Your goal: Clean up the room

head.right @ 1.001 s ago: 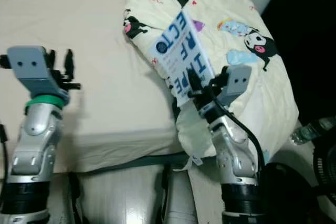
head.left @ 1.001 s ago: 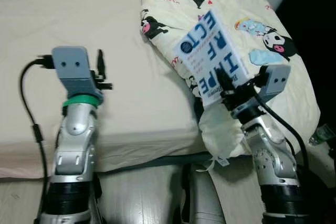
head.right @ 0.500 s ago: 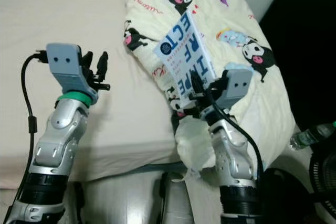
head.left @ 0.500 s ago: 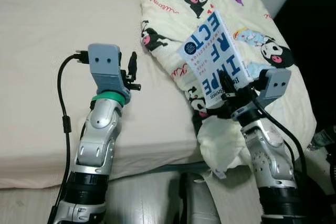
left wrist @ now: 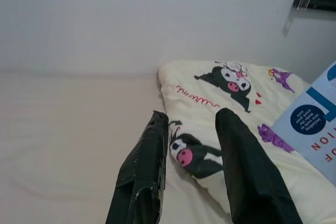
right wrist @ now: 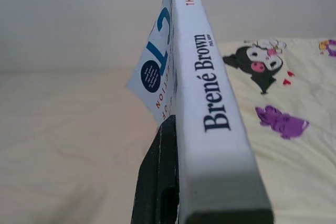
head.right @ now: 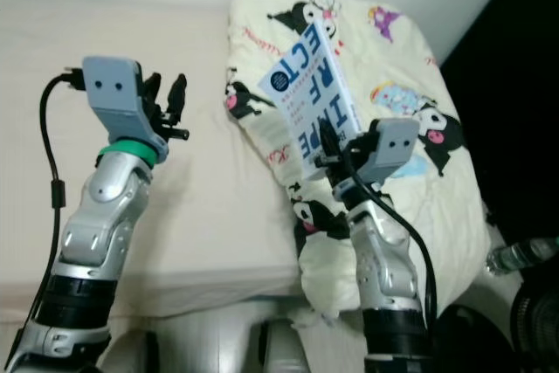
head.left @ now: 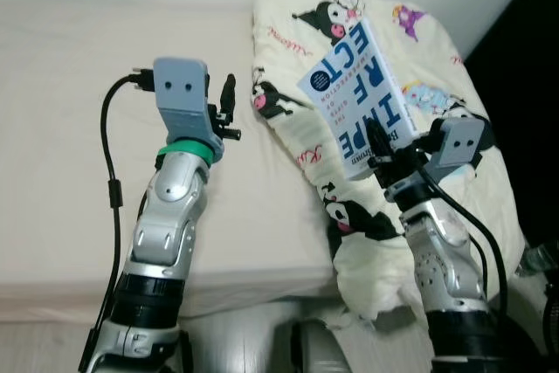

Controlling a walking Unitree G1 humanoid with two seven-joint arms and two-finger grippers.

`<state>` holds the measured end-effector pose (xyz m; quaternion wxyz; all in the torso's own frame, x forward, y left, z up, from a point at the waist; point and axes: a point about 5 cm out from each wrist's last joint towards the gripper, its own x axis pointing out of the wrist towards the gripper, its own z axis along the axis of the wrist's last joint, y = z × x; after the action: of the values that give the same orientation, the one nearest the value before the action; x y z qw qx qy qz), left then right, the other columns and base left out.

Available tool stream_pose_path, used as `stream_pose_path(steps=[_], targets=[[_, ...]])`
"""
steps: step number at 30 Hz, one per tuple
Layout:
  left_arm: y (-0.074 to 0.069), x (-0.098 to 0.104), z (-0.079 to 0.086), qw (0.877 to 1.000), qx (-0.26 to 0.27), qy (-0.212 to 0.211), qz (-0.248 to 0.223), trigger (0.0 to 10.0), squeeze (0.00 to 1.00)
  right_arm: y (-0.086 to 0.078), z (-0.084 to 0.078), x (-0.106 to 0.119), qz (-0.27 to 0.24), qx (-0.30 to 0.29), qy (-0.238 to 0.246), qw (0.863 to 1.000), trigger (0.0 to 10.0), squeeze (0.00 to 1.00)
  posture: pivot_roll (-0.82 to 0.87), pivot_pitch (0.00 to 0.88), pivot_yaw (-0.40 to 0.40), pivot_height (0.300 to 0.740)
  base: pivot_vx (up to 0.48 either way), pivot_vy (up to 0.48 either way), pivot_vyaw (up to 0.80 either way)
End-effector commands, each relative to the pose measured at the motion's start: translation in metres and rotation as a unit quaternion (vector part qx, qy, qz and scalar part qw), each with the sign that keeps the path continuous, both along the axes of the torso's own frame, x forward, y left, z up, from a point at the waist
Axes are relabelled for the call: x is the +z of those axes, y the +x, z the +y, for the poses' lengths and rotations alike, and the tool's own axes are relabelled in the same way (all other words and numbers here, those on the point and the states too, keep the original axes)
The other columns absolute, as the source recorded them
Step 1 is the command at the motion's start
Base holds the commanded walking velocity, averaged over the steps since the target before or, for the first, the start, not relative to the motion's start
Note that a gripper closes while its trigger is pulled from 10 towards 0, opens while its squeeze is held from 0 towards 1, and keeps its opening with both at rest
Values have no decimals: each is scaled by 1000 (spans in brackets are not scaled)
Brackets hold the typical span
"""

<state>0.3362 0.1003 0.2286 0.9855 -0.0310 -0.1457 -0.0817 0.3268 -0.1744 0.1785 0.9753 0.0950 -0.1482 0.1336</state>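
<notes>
While my right gripper clamps the white paperback book with blue lettering above the cartoon-print cream quilt, my left gripper hangs parted over the beige mattress.

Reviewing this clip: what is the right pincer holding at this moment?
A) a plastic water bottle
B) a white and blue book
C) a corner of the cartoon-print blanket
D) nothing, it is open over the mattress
B: the right pincer is shut on the lower edge of the white and blue book, lifted above the cartoon-print blanket; the right wrist view shows its spine against a black finger.
</notes>
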Motion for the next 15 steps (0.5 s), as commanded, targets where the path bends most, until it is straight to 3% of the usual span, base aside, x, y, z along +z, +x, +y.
stream_pose_path(steps=[1, 15], targets=[[0, -4, -5, 1000, -11, 0, 14, 10000, 0, -1, -4, 3, -16, -10, 3, 1000, 10000, 0, -53, 27, -30, 690, 0, 0, 0], [2, -8, -6, 1000, -14, 7, 24, 10000, 0, 1, -1, 1, -14, -14, -3, 1000, 10000, 0, -52, 24, -24, 738, 0, 0, 0]])
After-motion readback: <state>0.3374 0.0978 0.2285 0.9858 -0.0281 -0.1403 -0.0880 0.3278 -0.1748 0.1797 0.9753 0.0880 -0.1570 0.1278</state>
